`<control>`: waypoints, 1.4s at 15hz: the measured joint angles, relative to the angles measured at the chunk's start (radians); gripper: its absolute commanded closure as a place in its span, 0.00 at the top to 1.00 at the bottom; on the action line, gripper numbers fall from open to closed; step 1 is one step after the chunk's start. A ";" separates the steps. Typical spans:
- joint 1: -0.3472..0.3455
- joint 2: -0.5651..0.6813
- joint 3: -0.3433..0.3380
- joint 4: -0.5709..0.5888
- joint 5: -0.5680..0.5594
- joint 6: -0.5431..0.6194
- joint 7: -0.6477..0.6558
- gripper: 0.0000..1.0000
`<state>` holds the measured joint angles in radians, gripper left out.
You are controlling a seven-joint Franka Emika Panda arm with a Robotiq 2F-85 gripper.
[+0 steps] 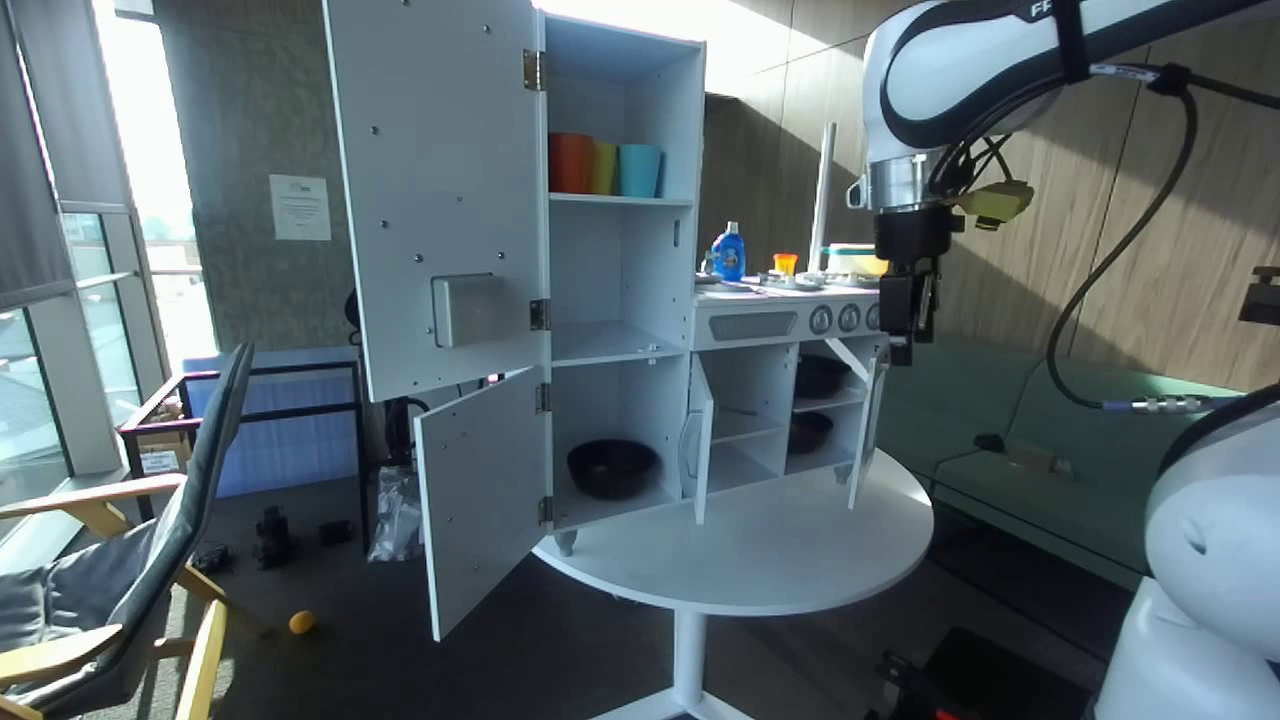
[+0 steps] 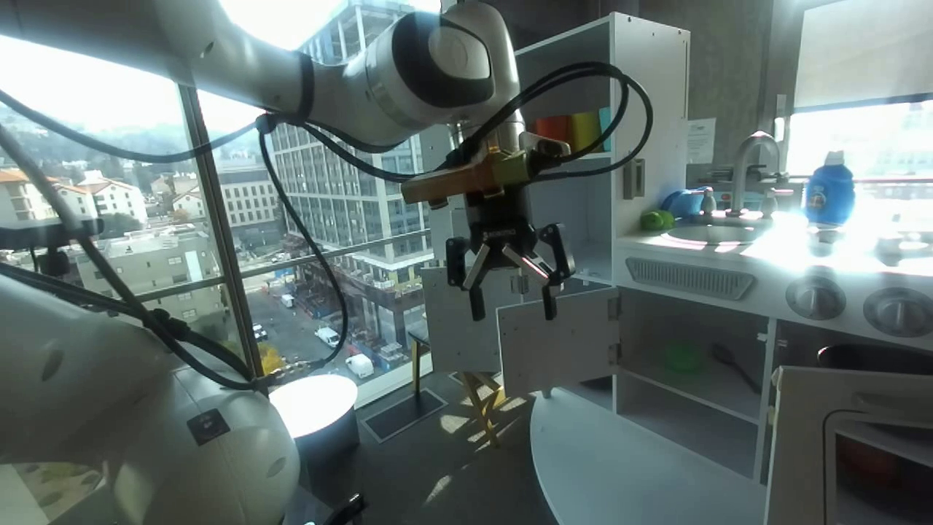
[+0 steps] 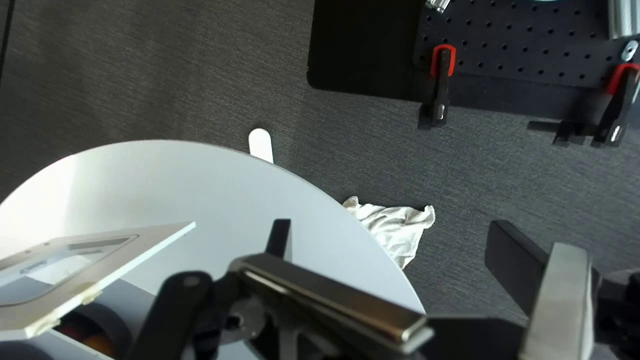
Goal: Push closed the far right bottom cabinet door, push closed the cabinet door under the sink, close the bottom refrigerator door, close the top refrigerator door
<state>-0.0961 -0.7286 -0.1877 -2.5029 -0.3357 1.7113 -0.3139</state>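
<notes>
In an exterior view, the end effector (image 1: 905, 352) hangs pointing down at three o'clock from centre, beside the upper end of the far right bottom cabinet door (image 1: 868, 430), which is swung out at four; depth is hard to judge. The sink cabinet door (image 1: 703, 440) stands open at five o'clock. The top refrigerator door (image 1: 440, 190) is wide open at ten, and the bottom refrigerator door (image 1: 485, 510) likewise, between seven and eight. A round white counter (image 1: 740, 565) carries the toy kitchen (image 1: 752, 326); a dark bowl (image 1: 612, 470) sits in the lowest compartment of the refrigerator (image 1: 590, 265). In an exterior view, the fingers (image 2: 477, 302) point down near the middle, spread apart — released — with the sink cabinet door behind one of them, toward four o'clock. A blue bottle (image 2: 829, 191) stands between two and three o'clock, near the faucet (image 2: 740, 179). In the wrist view, the parted fingers flank the counter's curved edge and a white cloth (image 3: 397, 227) at four o'clock on the floor (image 3: 200, 75); the far right bottom cabinet door juts over the counter at eight, a gap between it and the fingers.
</notes>
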 measured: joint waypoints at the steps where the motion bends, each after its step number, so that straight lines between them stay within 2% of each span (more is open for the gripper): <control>1: -0.020 0.022 -0.022 0.008 -0.004 0.020 0.023 1.00; 5: -0.101 0.163 -0.136 0.076 0.004 0.110 0.075 1.00; 8: -0.139 0.304 -0.196 0.146 0.060 0.201 0.128 1.00; 13: -0.201 0.568 -0.223 0.272 0.149 0.348 0.262 1.00; 18: -0.284 0.785 -0.253 0.452 0.275 0.360 0.334 1.00; 21: -0.317 0.860 -0.254 0.532 0.382 0.403 0.337 1.00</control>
<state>-0.4128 0.1314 -0.4418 -1.9713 0.0463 2.1145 0.0229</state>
